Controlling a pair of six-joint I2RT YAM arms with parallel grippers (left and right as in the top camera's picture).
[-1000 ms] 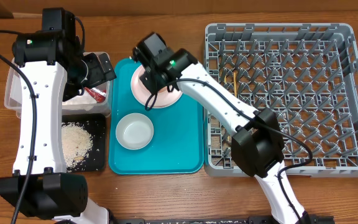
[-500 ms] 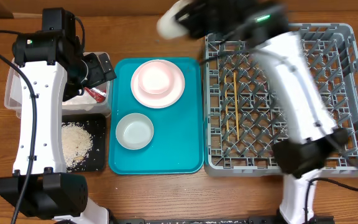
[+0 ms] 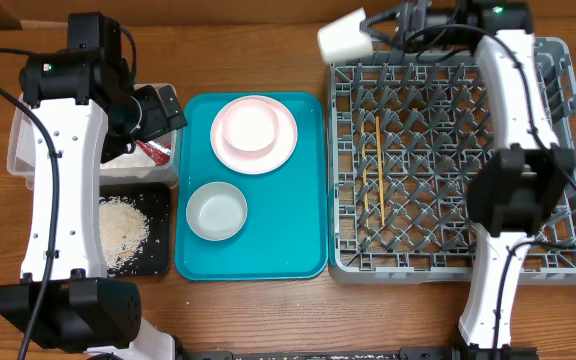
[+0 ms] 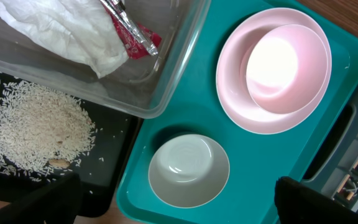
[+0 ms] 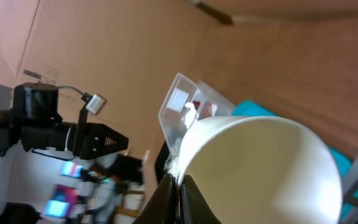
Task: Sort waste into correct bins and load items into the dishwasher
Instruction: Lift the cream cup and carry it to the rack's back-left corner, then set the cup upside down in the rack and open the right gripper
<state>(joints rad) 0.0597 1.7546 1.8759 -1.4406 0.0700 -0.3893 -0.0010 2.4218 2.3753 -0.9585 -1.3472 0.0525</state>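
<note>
The right hand (image 3: 372, 36) pinches the one white cup (image 3: 343, 38) by its rim, aloft just past the rack (image 3: 418, 262), which holds two chopsticks (image 3: 377, 140). The left hand (image 3: 160, 110) is spread. The tray (image 3: 288, 230) carries one plate (image 3: 286, 148) and two bowls: the pink bowl (image 3: 251, 128) on the plate, the pale-green bowl (image 3: 217, 211) beside it.

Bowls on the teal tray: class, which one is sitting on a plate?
The pink bowl; it sits on the pale pink plate, while the whitish pale-green bowl rests directly on the teal tray.
</note>
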